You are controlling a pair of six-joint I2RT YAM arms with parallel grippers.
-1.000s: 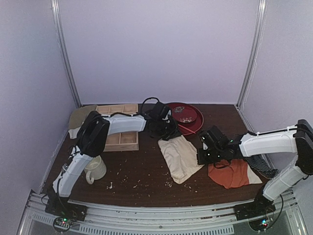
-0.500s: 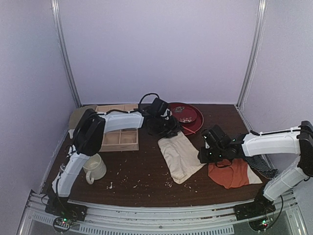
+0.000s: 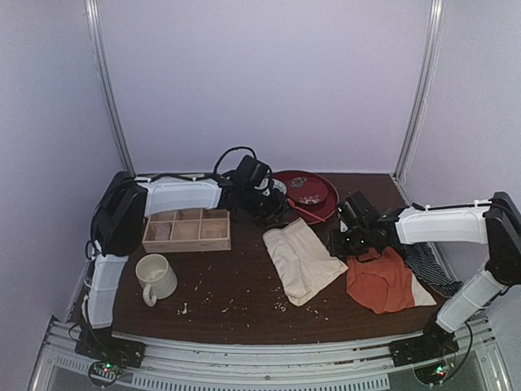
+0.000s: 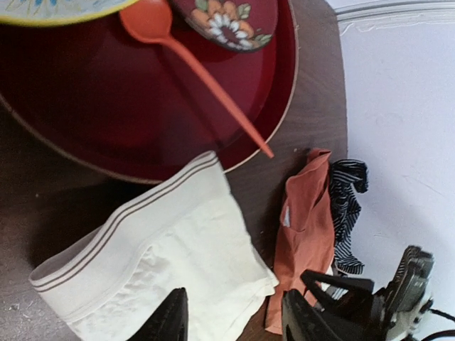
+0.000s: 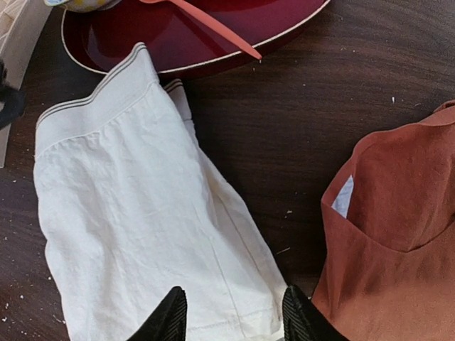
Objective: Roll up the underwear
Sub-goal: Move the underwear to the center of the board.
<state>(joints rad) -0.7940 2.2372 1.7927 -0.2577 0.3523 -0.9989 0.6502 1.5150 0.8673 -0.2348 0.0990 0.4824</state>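
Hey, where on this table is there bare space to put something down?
Biggest bare patch: table between mug and underwear, in front of the tray. A smaller one in the far right corner beside the plate. Crowded around the plate and the orange garment.

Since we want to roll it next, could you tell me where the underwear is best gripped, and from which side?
Probably the near hem, pinched from above on the arms' side: the underwear lies flat and long, and that end faces the arms, while the waistband sits close against the red tray.
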